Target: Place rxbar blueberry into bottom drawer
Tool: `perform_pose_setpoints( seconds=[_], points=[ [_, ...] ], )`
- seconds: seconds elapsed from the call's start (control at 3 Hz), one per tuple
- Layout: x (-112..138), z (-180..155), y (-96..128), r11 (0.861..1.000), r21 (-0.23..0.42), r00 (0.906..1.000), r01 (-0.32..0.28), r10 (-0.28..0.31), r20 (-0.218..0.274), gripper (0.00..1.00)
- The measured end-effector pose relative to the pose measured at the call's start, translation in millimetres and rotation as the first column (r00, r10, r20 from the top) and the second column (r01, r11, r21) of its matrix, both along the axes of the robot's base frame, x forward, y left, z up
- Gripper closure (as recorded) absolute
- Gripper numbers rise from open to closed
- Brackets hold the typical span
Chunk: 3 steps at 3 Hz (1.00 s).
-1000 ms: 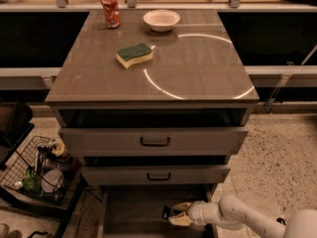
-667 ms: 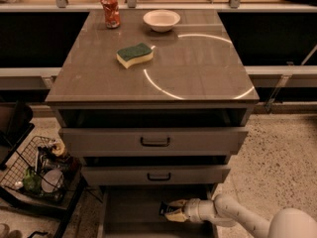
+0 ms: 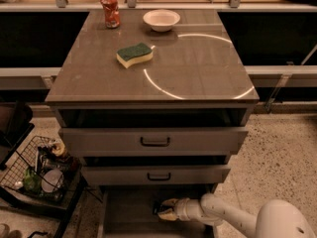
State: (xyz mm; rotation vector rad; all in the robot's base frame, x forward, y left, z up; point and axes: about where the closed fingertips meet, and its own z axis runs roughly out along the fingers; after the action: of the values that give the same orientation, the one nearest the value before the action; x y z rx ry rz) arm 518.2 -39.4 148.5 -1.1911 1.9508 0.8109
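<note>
The bottom drawer (image 3: 128, 213) is pulled out under the cabinet, and its grey-brown floor is bare on the left. My gripper (image 3: 162, 210) reaches into it from the right on a white arm (image 3: 223, 214) and hangs low over the drawer's middle. It is shut on the rxbar blueberry (image 3: 157, 207), which shows only as a small dark flat shape at the gripper's tip.
The two drawers above, top (image 3: 155, 142) and middle (image 3: 158, 176), stand slightly open with dark handles. A green-and-yellow sponge (image 3: 134, 54), a white bowl (image 3: 161, 20) and a red can (image 3: 110, 10) are on the cabinet top. A wire basket (image 3: 39, 170) with items sits on a black stand at left.
My gripper has moved a little to the left, further over the drawer's middle, with the dark bar still in it. Nothing on the cabinet top has moved.
</note>
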Motion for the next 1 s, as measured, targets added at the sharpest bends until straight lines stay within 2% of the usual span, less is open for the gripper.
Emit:
perform_pose_setpoints(
  seconds=[0.33,0.67,1.0],
  points=[
    [-10,-12,26,0.992,-0.122,0.9988,-0.020,0.025,0.041,1.00],
    [-24,-16,43,0.982,-0.183,0.9974,-0.041,0.051,0.051,1.00],
    [-26,-18,45,0.982,-0.188,0.9974,-0.037,0.048,0.053,0.83]
  ],
)
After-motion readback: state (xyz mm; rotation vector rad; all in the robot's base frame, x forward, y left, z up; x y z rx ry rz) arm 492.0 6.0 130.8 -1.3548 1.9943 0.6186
